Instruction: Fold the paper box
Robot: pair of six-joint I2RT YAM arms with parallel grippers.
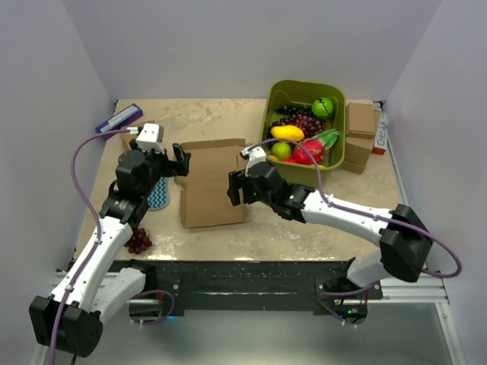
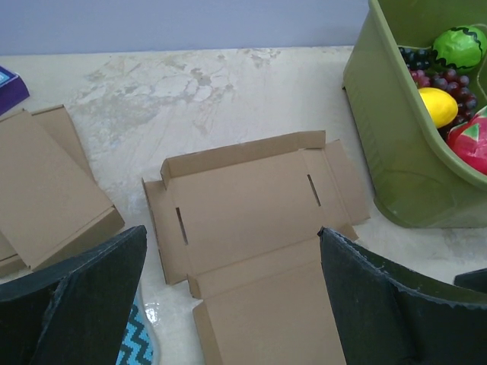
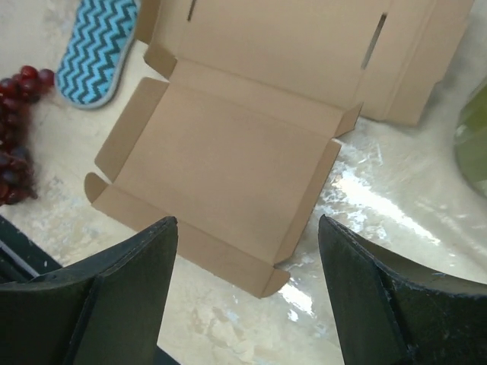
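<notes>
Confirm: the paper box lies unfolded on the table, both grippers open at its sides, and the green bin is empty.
One error: the top external view shows the green bin full of fruit. The paper box does lie unfolded on the table, left gripper and right gripper open at its sides.

Around the flat paper box [image 1: 211, 186], bare table lies open at 12 o'clock, up to the back wall, and at 6 o'clock, down to the near edge. At 2 o'clock the green bin [image 1: 269, 118] stands close, leaving only a narrow gap. At 9 o'clock a blue pad [image 1: 158, 195] lies just beside it, with grapes [image 1: 139, 241] at 8 and a small box [image 2: 46, 190] near at 10.
</notes>
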